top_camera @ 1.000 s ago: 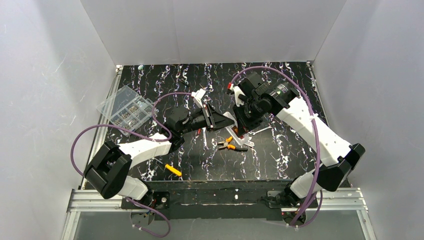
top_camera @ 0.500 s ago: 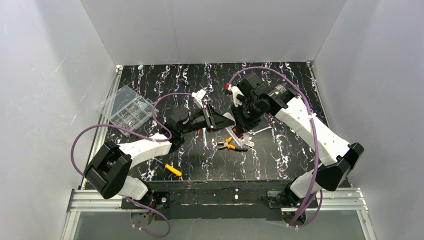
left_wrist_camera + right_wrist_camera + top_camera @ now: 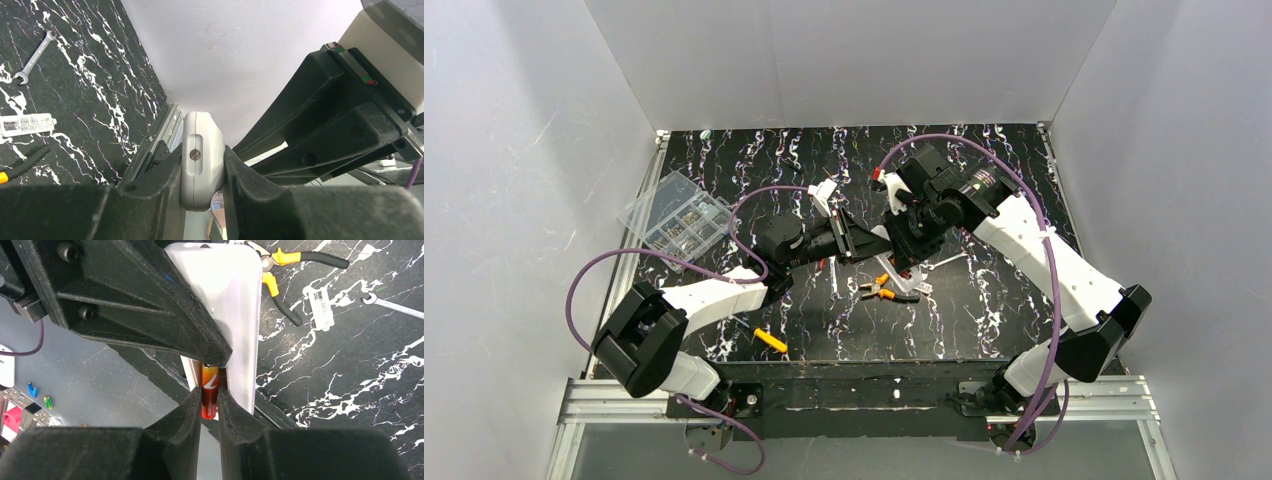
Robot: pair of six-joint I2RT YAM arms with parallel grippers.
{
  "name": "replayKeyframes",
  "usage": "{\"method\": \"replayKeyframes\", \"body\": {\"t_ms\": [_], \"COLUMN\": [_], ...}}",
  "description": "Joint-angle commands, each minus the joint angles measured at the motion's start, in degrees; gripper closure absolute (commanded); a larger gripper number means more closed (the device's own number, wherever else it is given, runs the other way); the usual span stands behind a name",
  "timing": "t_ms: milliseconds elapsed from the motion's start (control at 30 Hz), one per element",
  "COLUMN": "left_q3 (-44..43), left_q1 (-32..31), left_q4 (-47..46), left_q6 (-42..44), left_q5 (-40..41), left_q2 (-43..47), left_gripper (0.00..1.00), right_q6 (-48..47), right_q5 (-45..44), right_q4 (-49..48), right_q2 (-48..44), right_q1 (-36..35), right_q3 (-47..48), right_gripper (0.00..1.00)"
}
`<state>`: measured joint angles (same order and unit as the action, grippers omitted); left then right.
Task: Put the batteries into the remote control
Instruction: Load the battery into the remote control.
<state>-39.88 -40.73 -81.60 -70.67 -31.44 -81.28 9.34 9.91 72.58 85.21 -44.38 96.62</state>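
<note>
My left gripper [image 3: 202,172] is shut on the white remote control [image 3: 201,150] and holds it on edge above the table's middle; it also shows in the top view [image 3: 864,243]. In the right wrist view the remote [image 3: 237,300] runs away from the camera with its back recess facing my right gripper [image 3: 210,402]. That gripper is shut on a red-orange battery [image 3: 209,390], whose far end sits at the recess. In the top view my right gripper [image 3: 902,250] meets the left one. I cannot make out a second battery.
Yellow-and-black pliers [image 3: 882,291] lie on the table just in front of the grippers, with a small white label piece [image 3: 320,307] and a wrench [image 3: 944,260] to their right. A yellow-handled tool [image 3: 770,340] lies front left. A clear compartment box [image 3: 676,217] stands far left.
My right arm has shifted slightly left, closer against the left gripper and the remote. The left arm has stayed still.
</note>
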Motion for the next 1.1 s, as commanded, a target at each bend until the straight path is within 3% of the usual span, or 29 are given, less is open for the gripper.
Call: {"method": "replayKeyframes", "body": {"t_ms": [0,300,1067], "left_q3": [-2.2,-2.1,-1.3], "left_q1": [-0.9,-0.9,-1.1], "left_q4": [-6.8,-6.8,-6.8], "left_q6": [-0.7,-0.6,-0.7], "left_q5": [-2.5,-2.5,-2.0], "left_q2": [1.3,0.9,0.1], "left_gripper": [1.00,1.00,1.00], "right_q6": [-1.0,-1.1,-1.0], "right_q5": [-0.3,-0.3,-2.8], "right_q4": [-2.1,-2.8,-0.1], "right_q2": [0.1,-0.8,-4.0], "right_q1": [-0.1,-0.1,-0.1], "right_q3": [-0.6,-1.1,4.7], "right_gripper": [0.73,0.64,0.58]}}
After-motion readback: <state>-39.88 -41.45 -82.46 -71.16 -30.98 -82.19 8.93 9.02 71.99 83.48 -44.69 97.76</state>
